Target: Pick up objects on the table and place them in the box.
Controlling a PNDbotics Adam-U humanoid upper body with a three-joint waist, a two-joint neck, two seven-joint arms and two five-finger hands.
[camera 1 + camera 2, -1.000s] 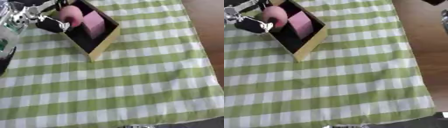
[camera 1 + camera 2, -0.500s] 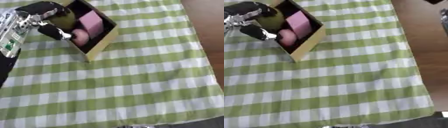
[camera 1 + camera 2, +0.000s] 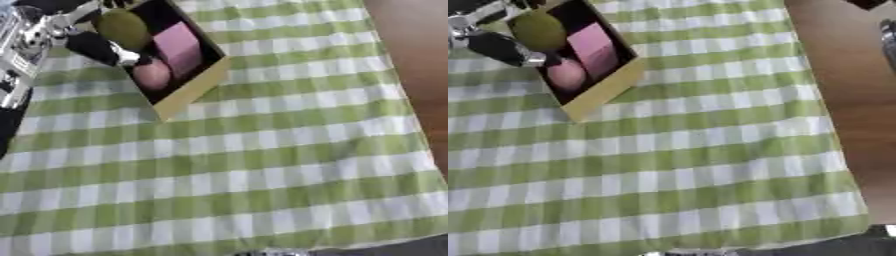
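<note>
The left hand (image 3: 92, 46) hangs at the box's (image 3: 194, 92) near-left wall, its dark fingers reaching over the rim; a second ago those fingers were wrapped round a rounded pink object (image 3: 151, 74), carried above the box, and half a second ago that object was already down inside; now it lies on the box floor just past the fingertips, with the fingers off it, so the hand reads as released, though the tips are still close above the rim. Beside the hand, further in, sits an olive-green rounded object (image 3: 122, 27), and beyond the pink one, on the side away from the hand, a pink block (image 3: 179, 44); all three are inside the box.

So the drop looks done; the hand need only lift clear without catching the wall or nudging the pink object. The green-and-white checked cloth (image 3: 262, 165) over the worktop shows nothing else lying on it on the side away from the hand; whatever may lie behind the arm, at the view's left edge, is hidden. On that showing the task seems near its end, or finished, unless something remains out of view.

The right hand shows only in the right eye's view, a sliver of silver at the right edge; a dark shape at the far upper right cannot be made out.
</note>
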